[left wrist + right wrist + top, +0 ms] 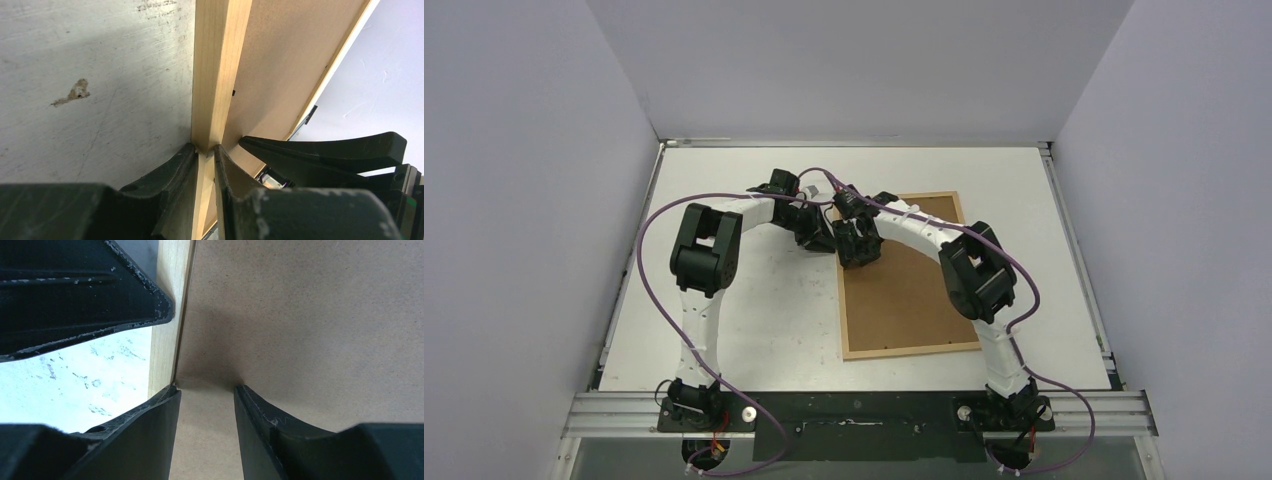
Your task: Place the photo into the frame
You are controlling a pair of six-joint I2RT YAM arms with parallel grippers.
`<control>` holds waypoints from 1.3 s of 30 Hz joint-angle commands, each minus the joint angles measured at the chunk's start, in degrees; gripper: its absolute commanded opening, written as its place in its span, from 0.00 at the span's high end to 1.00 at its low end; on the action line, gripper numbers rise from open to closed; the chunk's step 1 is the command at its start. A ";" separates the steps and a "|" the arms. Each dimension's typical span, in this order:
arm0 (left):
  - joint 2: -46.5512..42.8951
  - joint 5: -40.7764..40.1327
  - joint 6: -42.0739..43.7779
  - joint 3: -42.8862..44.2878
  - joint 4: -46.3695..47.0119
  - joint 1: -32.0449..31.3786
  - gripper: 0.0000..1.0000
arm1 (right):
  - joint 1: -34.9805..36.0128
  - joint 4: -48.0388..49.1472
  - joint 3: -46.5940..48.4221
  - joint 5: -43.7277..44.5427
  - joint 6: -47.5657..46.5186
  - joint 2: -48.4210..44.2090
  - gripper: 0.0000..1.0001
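The light-wood frame (914, 350) lies flat on the table right of centre, with a plain brown backing board (904, 300) filling it. My left gripper (205, 148) is shut on the frame's left rail (215, 75) near its far end, one finger on each side of the wood. Just to its right, my right gripper (206, 388) stands open, its fingertips resting on the backing board (300, 315) beside the rail (167, 350), with nothing between them. In the top view the two grippers (824, 240) (860, 258) sit side by side. The photo is out of view.
The white table (754, 320) is scuffed, with a small brown stain (75, 92) left of the frame. Grey walls enclose the table on the left, back and right. A metal rail (854, 410) carries both arm bases at the near edge.
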 commanded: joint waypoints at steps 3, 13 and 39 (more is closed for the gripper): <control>2.81 -6.47 3.55 -1.31 -4.94 0.38 0.82 | 1.81 -1.18 -2.03 8.54 -1.21 9.31 0.56; 3.01 -6.38 3.97 -1.32 -5.45 0.89 0.82 | 3.18 -2.37 -1.46 11.78 -1.75 11.10 0.59; -1.33 -0.92 1.58 3.77 -1.97 7.23 0.81 | -0.51 6.73 0.41 8.20 1.61 -5.91 0.52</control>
